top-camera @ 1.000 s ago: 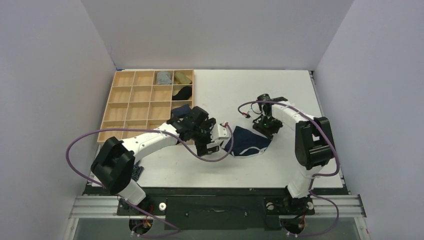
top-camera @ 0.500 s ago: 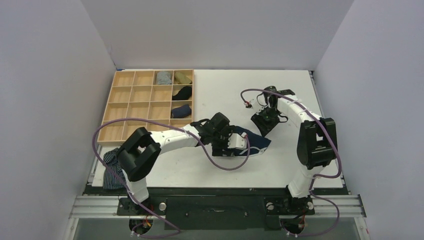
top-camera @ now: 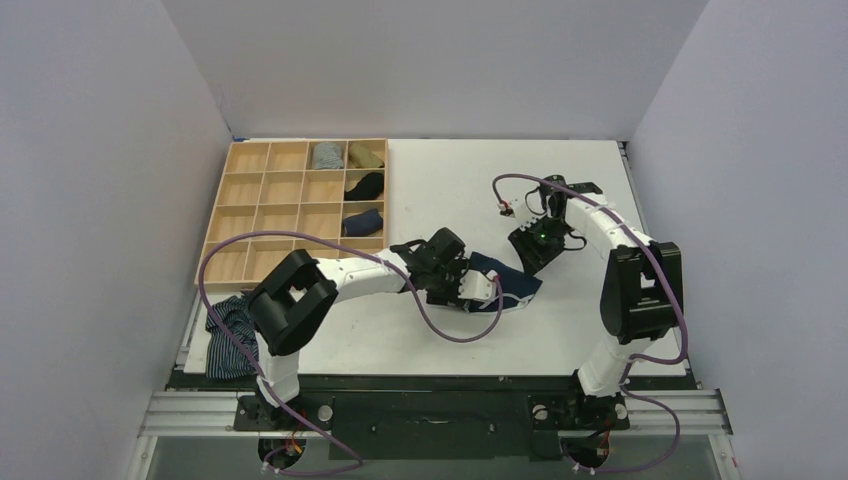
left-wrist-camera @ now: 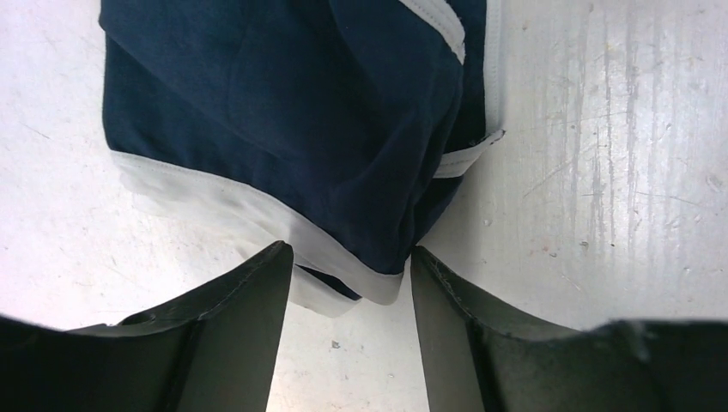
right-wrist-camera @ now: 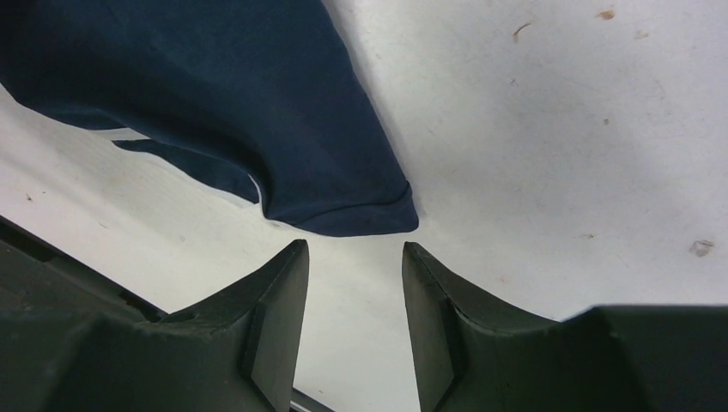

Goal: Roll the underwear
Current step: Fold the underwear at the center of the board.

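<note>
**Table** (top-camera: 560, 330): flat white surface, scuffed and scratched in both wrist views.

**Tray** (top-camera: 300, 204): light wood, rectangular, divided into a grid of cells. It sits at the far left of the table. Four cells in its right-hand columns hold small rolled items (top-camera: 365, 185).

**Underwear** (top-camera: 512, 281): solid navy briefs with white trim, lying folded over and flat on the table near its centre, well apart from the tray.
- Position: between the two grippers.
- Long axis: roughly left to right in the top view, the right end pointing toward the right arm.
- Fabric: soft, matte knit with shallow creases. In the left wrist view the underwear (left-wrist-camera: 283, 112) shows a broad white band along its near edge and a narrower white strip along the fold at upper right. In the right wrist view the underwear (right-wrist-camera: 215, 94) ends in a rounded, stitched navy corner.

**Striped garment** (top-camera: 232, 335): dark blue and white, crumpled at the near-left table edge.

**Left gripper** (left-wrist-camera: 350, 257): dark, wedge-shaped fingers (left-wrist-camera: 249, 318) stand apart, straddling the near banded corner. The fabric between them lies uncompressed.

**Right gripper** (right-wrist-camera: 354, 249): fingers apart, bare table between them. The navy corner lies just beyond the tips, not touching.
</note>
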`<state>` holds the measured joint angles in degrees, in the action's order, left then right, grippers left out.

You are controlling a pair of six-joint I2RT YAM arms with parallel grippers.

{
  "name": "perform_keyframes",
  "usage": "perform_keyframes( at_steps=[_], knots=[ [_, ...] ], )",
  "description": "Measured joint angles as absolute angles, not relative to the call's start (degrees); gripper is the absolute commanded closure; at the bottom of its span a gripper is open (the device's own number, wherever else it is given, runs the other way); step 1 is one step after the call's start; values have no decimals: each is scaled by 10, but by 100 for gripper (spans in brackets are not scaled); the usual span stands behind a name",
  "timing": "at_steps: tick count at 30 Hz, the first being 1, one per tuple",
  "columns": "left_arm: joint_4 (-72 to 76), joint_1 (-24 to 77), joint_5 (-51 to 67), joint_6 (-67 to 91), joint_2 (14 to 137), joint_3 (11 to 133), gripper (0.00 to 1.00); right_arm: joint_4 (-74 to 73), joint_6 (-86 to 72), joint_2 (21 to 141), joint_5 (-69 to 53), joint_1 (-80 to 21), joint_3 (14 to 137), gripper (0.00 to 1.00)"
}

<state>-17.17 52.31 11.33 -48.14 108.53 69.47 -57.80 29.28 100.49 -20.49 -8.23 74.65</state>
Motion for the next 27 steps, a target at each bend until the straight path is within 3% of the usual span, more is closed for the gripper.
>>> perform_keyframes(
  at_steps=[12, 22, 24, 27],
  knots=[
    [-189, 524, 111, -484, 1086, 731, 78, -580, 292, 1005, -213, -82, 740, 61],
    [-241, 524, 111, -485, 1099, 754, 79, -580, 291, 1009, -213, -82, 736, 62],
    [-250, 524, 111, -485, 1100, 758, 83, -580, 291, 1009, -213, -82, 736, 62],
    [-254, 524, 111, -484, 1100, 759, 100, -580, 291, 1009, -213, -82, 736, 62]
  ],
)
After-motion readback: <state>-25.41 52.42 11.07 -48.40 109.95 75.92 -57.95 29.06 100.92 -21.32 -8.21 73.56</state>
